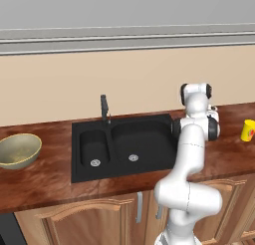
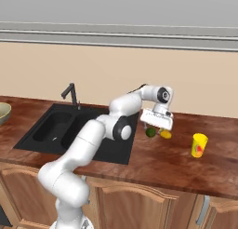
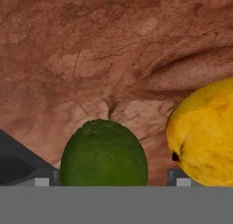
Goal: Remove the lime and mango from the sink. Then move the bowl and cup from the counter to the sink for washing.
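Fruit is out of the sink (image 1: 149, 134): both basins look bare apart from their silver drains. The lime (image 3: 103, 154) and the mango (image 3: 205, 135) sit on the surface (image 2: 153, 165) just right of the sink's right rim, mango on the lime's far side from the sink and close beside it. The claw (image 2: 156, 129) hangs low right over the lime, which lies between the two tips; its fingers stand apart and I judge the lime freshly let go, resting on the wood, not gripped. So the first half of the task looks done.

Left to do: the bowl (image 1: 19, 150) and the cup (image 2: 199, 145) are not yet in the sink. The bowl stands on the surface well left of the sink, upright and apparently empty. The cup stands on the surface to the right of the sink, beyond the mango.

The dark faucet (image 1: 104, 108) rises behind the sink's divider, a thing to clear when lowering the wide bowl. Both fruits lie between sink and cup, so a low sweep for the cup could knock them rolling.
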Controlling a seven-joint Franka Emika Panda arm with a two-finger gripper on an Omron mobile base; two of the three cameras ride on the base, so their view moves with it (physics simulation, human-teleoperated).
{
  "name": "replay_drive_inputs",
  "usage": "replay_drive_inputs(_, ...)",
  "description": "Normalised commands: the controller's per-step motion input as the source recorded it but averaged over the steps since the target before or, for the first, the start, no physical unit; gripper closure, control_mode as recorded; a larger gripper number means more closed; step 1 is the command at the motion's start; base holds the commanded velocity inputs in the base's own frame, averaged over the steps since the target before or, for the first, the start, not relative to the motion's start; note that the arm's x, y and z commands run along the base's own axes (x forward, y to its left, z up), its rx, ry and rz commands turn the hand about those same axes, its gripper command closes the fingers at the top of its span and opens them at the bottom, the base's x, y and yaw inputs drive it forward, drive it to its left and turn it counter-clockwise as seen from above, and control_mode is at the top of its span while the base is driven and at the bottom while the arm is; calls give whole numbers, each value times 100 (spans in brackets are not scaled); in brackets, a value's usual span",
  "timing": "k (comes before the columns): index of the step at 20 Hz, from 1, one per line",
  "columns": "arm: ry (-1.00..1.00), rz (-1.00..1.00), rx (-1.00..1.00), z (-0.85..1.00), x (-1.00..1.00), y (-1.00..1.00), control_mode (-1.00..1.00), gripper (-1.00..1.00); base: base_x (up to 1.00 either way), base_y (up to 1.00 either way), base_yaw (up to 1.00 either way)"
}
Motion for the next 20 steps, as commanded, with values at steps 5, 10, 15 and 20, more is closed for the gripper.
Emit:
replay_drive_inputs(5,-4,0,5,5,-30,0,-100,-100,0,0,0)
replay_drive_inputs(10,-14,2,1,18,-20,4,-100,-100,0,0,0)
replay_drive_inputs(15,-25,5,0,21,-15,14,-100,-100,0,0,0)
replay_drive_inputs(20,-32,7,-3,15,-20,23,-100,-100,0,0,0)
